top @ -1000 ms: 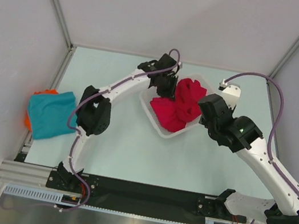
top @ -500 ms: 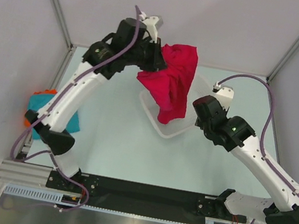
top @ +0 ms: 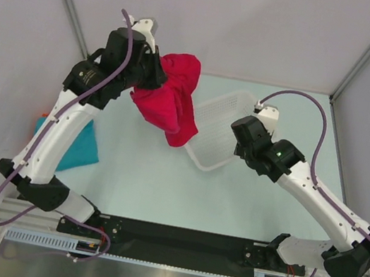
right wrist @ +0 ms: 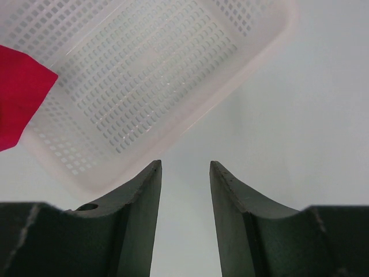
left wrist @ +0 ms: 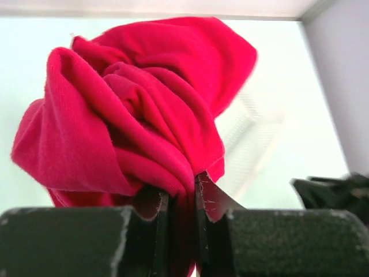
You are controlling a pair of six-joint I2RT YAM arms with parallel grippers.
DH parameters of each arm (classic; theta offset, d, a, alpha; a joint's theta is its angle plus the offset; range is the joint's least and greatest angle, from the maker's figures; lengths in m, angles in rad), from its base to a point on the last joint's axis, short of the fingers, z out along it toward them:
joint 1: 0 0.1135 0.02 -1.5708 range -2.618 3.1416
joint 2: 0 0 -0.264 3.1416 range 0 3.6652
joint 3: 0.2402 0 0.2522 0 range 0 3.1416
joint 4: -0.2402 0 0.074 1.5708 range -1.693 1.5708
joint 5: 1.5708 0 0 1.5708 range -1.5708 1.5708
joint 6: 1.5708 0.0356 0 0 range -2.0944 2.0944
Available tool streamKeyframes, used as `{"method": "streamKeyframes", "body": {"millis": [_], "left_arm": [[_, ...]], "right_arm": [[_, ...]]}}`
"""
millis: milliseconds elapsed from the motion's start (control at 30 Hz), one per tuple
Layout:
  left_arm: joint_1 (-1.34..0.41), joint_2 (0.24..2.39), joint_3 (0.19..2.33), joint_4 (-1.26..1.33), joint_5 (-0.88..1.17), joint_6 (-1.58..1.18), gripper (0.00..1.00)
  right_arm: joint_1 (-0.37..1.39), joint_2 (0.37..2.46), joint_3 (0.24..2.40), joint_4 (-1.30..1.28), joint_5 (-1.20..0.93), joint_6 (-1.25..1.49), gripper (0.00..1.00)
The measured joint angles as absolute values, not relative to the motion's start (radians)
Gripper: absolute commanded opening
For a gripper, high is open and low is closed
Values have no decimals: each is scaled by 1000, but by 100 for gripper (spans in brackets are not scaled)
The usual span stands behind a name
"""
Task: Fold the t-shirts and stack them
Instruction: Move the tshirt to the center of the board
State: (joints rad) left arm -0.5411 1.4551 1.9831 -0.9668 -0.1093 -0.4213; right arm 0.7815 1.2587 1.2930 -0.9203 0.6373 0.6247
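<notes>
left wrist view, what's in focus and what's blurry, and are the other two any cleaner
Left wrist: the crimson t-shirt is sharp, while the white basket behind it is blurred and washed out by bright light. Right wrist: the basket mesh is crisp, with a soft shadow beside its wall. Top external: even light, everything sharp.

From above, the left arm is covering much of the teal t-shirt. The hanging crimson t-shirt bundle is overlapping the white mesh basket's left rim, its folds concealing whether it is one shirt or more. In the right wrist view, picture edges are cropping both bundle and basket; the left wrist camera is blurring the basket.
</notes>
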Motion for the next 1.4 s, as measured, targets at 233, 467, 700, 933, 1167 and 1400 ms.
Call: {"method": "streamKeyframes", "body": {"millis": [233,467,700,933,1167,1400], "left_arm": [[-462,1388,1837,-974,-224,-471,20],[-401,1332,1728,-945,-251,-506,16],[-351,1308,1608,-896,-255,-543,31],[-345,1311,1605,-822,-190,-541,97],[-344,1350,1605,-780,-129,-541,99],[-324,1362,1560,-734,-88,-540,100]], "right_arm": [[781,1280,1291,-906,624,625,44],[783,1300,1291,-903,615,624,44],[782,1301,1291,-903,615,624,44],[782,1318,1291,-899,611,620,44],[782,1328,1291,-899,611,615,44],[782,1341,1291,-897,610,609,44]]}}
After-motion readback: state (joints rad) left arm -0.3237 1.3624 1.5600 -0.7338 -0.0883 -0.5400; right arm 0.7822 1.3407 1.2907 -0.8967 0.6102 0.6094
